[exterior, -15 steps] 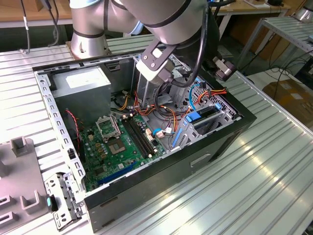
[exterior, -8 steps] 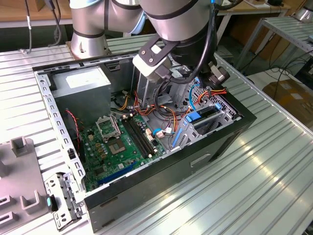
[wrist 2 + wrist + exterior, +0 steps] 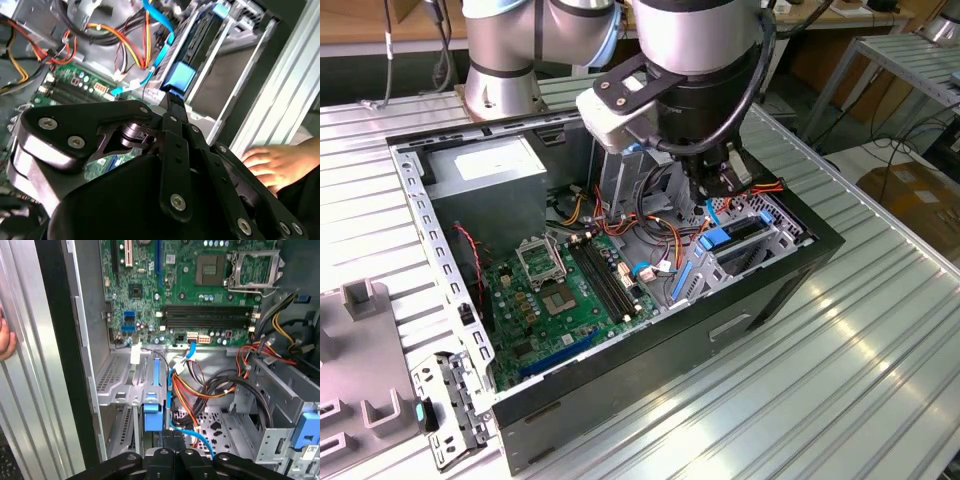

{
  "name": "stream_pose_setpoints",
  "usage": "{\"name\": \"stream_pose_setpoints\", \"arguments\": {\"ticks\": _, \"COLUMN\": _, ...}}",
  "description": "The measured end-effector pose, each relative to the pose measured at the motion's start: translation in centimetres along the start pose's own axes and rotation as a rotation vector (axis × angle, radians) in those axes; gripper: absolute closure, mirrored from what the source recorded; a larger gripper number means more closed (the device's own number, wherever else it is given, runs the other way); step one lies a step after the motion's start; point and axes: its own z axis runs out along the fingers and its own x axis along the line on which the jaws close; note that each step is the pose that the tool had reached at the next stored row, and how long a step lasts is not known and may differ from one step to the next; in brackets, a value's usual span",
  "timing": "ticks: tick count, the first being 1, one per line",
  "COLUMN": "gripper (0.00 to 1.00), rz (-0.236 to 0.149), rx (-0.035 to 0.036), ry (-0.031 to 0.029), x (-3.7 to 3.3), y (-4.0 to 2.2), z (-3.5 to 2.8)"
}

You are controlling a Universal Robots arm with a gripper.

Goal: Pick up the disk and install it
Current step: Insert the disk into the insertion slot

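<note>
The silver-grey disk with light blue rails stands edge-on in the grey metal drive cage. The closed black gripper is above and to the side of its rail end. It is best pressed straight along the rails, clear of the orange cables.

Illumination is bright and diffuse, arriving from above. In the exterior view the ribbed aluminium table carries long white glare bands. The interior of the open black computer case lies in soft shadow. In the second wrist view the black metal gripper is sharp, with a white highlight on its housing, and the person's hand is overexposed. In the first wrist view the green motherboard is evenly lit.
</note>
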Motion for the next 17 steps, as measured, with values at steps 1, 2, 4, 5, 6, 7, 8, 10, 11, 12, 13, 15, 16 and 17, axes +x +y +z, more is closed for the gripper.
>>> {"name": "stream_pose_setpoints", "arguments": {"ticks": 1, "gripper": 0.89, "rz": 0.000, "rx": -0.0081, "ry": -0.0004, "x": 0.00, "y": -0.48, "z": 0.24}}
{"name": "stream_pose_setpoints", "arguments": {"ticks": 2, "gripper": 0.89, "rz": 0.000, "rx": -0.0085, "ry": -0.0005, "x": 0.00, "y": -0.70, "z": 0.35}}
{"name": "stream_pose_setpoints", "arguments": {"ticks": 4, "gripper": 0.89, "rz": 0.001, "rx": -0.0195, "ry": -0.0003, "x": 0.00, "y": -1.00, "z": 0.49}}
{"name": "stream_pose_setpoints", "arguments": {"ticks": 5, "gripper": 0.89, "rz": 0.001, "rx": -0.0300, "ry": -0.0001, "x": 0.00, "y": -1.02, "z": 0.51}}
{"name": "stream_pose_setpoints", "arguments": {"ticks": 6, "gripper": 0.89, "rz": 0.003, "rx": -0.0575, "ry": 0.0003, "x": -0.03, "y": -1.05, "z": 0.55}}
{"name": "stream_pose_setpoints", "arguments": {"ticks": 7, "gripper": 0.89, "rz": 0.004, "rx": -0.0811, "ry": 0.0012, "x": -0.05, "y": -1.14, "z": 0.62}}
{"name": "stream_pose_setpoints", "arguments": {"ticks": 8, "gripper": 0.89, "rz": 0.005, "rx": -0.0926, "ry": 0.0015, "x": -0.07, "y": -1.42, "z": 0.77}}
{"name": "stream_pose_setpoints", "arguments": {"ticks": 10, "gripper": 0.89, "rz": 0.006, "rx": -0.1202, "ry": 0.0015, "x": -0.07, "y": -2.16, "z": 1.11}}
{"name": "stream_pose_setpoints", "arguments": {"ticks": 11, "gripper": 0.89, "rz": 0.006, "rx": -0.1326, "ry": 0.0017, "x": -0.10, "y": -2.38, "z": 1.21}}
{"name": "stream_pose_setpoints", "arguments": {"ticks": 12, "gripper": 0.89, "rz": 0.007, "rx": -0.1412, "ry": 0.0019, "x": -0.14, "y": -2.55, "z": 1.29}}
{"name": "stream_pose_setpoints", "arguments": {"ticks": 13, "gripper": 0.89, "rz": 0.007, "rx": -0.1502, "ry": 0.0019, "x": -0.17, "y": -2.71, "z": 1.37}}
{"name": "stream_pose_setpoints", "arguments": {"ticks": 15, "gripper": 0.89, "rz": 0.007, "rx": -0.1716, "ry": 0.0021, "x": -0.24, "y": -2.96, "z": 1.49}}
{"name": "stream_pose_setpoints", "arguments": {"ticks": 16, "gripper": 0.89, "rz": 0.008, "rx": -0.1980, "ry": 0.0020, "x": -0.28, "y": -3.08, "z": 1.55}}
{"name": "stream_pose_setpoints", "arguments": {"ticks": 17, "gripper": 0.89, "rz": 0.008, "rx": -0.2249, "ry": 0.0022, "x": -0.33, "y": -3.20, "z": 1.60}}
